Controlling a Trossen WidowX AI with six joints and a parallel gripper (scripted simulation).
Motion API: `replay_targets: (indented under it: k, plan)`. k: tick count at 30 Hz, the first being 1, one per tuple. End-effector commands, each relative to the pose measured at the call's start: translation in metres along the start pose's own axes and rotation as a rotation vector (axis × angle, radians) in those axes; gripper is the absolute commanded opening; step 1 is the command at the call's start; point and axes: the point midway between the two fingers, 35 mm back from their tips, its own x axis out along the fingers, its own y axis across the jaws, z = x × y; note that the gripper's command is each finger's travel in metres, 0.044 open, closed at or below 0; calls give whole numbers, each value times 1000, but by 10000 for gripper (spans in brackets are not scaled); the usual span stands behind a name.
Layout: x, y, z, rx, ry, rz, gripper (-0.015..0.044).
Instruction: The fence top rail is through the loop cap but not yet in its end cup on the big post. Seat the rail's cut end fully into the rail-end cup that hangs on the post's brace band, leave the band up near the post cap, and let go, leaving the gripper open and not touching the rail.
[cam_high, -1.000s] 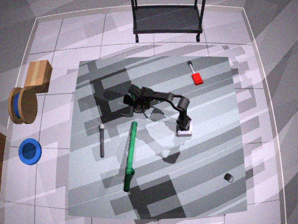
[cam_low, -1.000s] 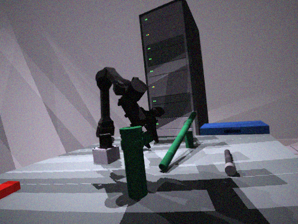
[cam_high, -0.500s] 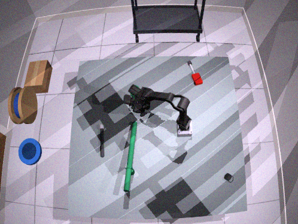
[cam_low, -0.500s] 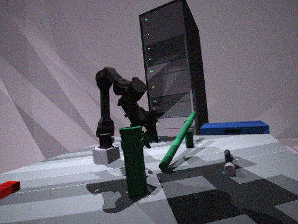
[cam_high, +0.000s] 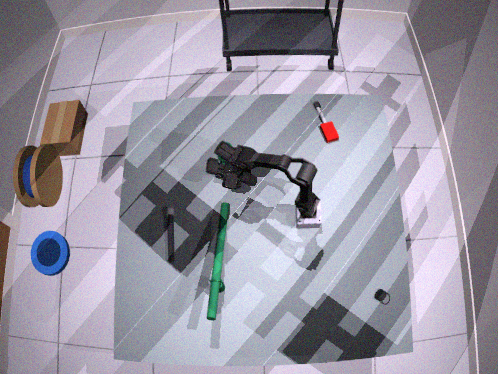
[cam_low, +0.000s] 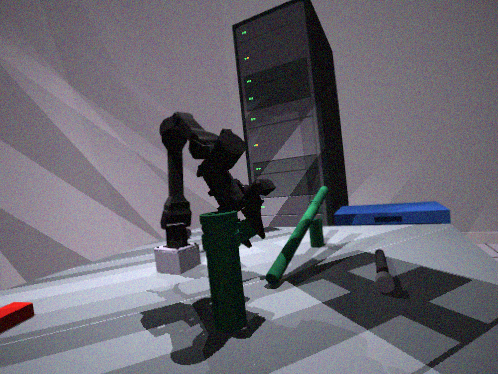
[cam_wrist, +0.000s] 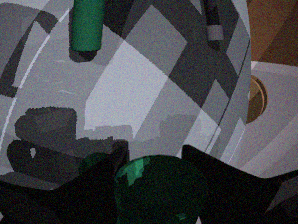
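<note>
Top view: cart (cam_high: 280, 52) top ctr; mallet (cam_high: 329, 132) upper R on mat (cam_high: 165, 330); box (cam_high: 60, 122) upper L, spool (cam_high: 46, 175) just below it. Rail (cam_high: 218, 260) lower ctr, R of rod (cam_high: 171, 235). Ext. view: post (cam_low: 225, 280) in front of server rack (cam_low: 327, 115).
</note>
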Motion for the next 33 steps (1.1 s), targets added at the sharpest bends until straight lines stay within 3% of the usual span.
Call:
replay_targets:
  k: [1,12,21,33]
  plan:
    - [0,0,0,0,0,0,157]
    - [-20,-13,24,0,-2,2,440]
    - [-33,-22,44,46,-16,3,440]
    - [-90,-48,122,1019,-44,33,440]
